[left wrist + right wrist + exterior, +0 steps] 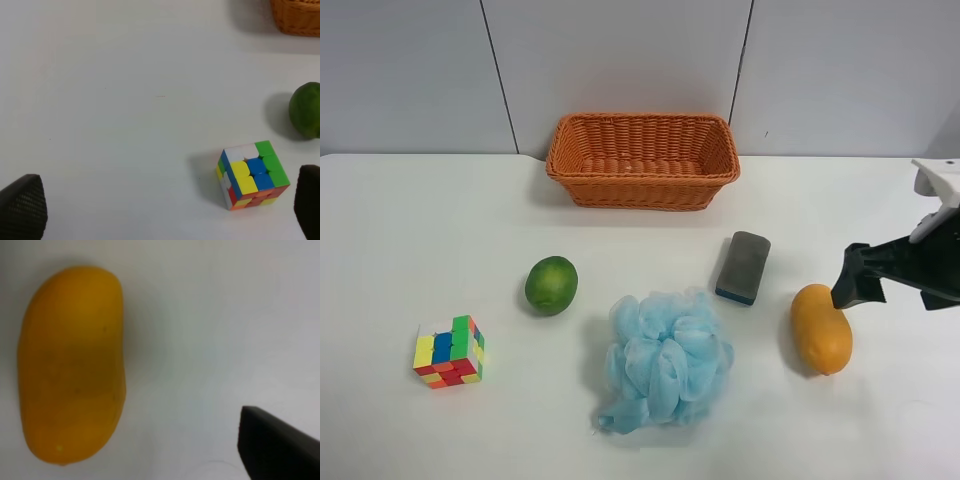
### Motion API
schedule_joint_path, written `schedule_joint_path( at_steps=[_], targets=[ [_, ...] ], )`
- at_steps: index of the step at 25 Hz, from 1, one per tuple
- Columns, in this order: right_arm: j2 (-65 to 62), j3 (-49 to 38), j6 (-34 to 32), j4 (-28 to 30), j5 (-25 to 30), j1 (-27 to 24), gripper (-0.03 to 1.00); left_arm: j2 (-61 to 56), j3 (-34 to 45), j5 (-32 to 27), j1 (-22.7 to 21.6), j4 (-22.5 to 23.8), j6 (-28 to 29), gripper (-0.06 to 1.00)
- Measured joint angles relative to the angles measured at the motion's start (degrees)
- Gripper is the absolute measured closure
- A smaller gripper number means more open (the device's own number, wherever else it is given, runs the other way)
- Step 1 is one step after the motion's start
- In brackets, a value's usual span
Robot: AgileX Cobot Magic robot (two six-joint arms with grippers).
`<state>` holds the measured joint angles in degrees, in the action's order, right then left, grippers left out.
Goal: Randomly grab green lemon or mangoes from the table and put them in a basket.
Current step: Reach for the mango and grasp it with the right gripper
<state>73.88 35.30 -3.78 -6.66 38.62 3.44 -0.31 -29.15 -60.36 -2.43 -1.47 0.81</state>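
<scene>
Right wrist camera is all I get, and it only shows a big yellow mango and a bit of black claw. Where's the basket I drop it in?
Observer: The basket stands at the back of the table, by the wall.
Kid: Is there anything in it yet?
Observer: No, its inside looks bare.
Kid: Is the green lemon close to my mango?
Observer: No. The green lemon lies well away from the mango, with a fluffy blue bath pouf between them.
Kid: What's the other claw doing?
Observer: The left claw is open above the table, next to a colourful puzzle cube.
</scene>
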Motion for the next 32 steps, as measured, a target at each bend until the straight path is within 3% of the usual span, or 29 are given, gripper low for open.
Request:
schedule_joint_path(
  at_steps=[16, 23, 25, 27, 32],
  targets=[
    [17.7, 0.06, 1.97, -4.43, -10.82, 3.37, 0.03, 0.0, 0.0, 0.0, 0.0, 0.0, 0.0, -0.05],
    [19.26, 0.06, 1.97, -4.7, -11.49, 3.5, 0.08, 0.0, 0.0, 0.0, 0.0, -0.05, 0.0, -0.05],
    [19.26, 0.06, 1.97, -4.7, -11.92, 3.5, 0.14, 0.0, 0.0, 0.0, 0.0, -0.05, 0.0, -0.05],
    [19.26, 0.06, 1.97, -4.83, -12.19, 3.5, 0.33, 0.0, 0.0, 0.0, 0.0, -0.05, 0.0, -0.05],
    [19.28, 0.06, 1.91, -5.02, -12.44, 3.5, 0.34, 0.0, 0.0, 0.0, 0.0, -0.05, 0.0, -0.05]
  ],
)
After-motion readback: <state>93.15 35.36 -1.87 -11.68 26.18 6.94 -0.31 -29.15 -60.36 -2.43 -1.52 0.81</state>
